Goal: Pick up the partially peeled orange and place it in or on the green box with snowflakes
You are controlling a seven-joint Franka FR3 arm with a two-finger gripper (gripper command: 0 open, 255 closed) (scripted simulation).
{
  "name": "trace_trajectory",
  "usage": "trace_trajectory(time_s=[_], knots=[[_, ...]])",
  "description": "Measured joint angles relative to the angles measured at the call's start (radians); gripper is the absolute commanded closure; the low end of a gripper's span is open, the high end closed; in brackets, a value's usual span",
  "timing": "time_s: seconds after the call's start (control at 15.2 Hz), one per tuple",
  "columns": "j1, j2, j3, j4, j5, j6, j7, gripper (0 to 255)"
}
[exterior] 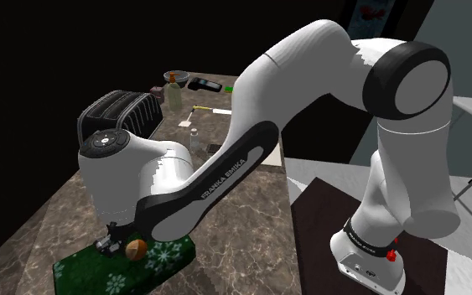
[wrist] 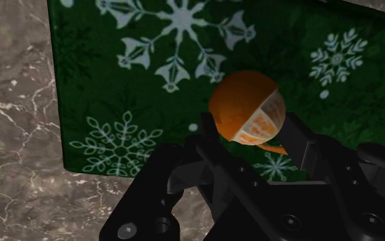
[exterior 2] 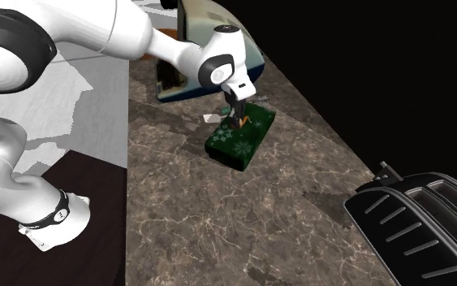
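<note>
While clasped on both sides by the black fingers of the gripper (wrist: 252,133), hangs as a partially peeled orange (wrist: 242,103): bright rind over most of it, pale bared segments on the side toward one finger. Held directly over the green box (wrist: 150,82) with white snowflakes; cannot tell whether touching the lid or just clear of it. In the shoulder view, placed at the gripper's tip, above the box's middle stretch. Under the box, a brown marbled counter (exterior: 251,201), with the box near its nearer end in that view. Farther back along the counter, well apart from the box: a black ribbed appliance (exterior: 121,113), then a small bottle (exterior: 173,90) and a few items too small to name. Beyond the counter's edge, a black area.
</note>
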Motion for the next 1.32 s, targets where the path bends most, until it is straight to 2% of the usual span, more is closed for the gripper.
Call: trace_trajectory(time_s=[0.46,0.53,0.92,1.32], knots=[[0.002,0.010,-0.004,0.001,-0.006,0.013,0.004,255],[0.002,0.011,-0.004,0.001,-0.007,0.012,0.005,0],[0.003,0.013,-0.003,-0.003,-0.006,0.013,0.004,0],[-0.012,-0.066,0.021,0.008,0.036,-0.072,-0.021,0]])
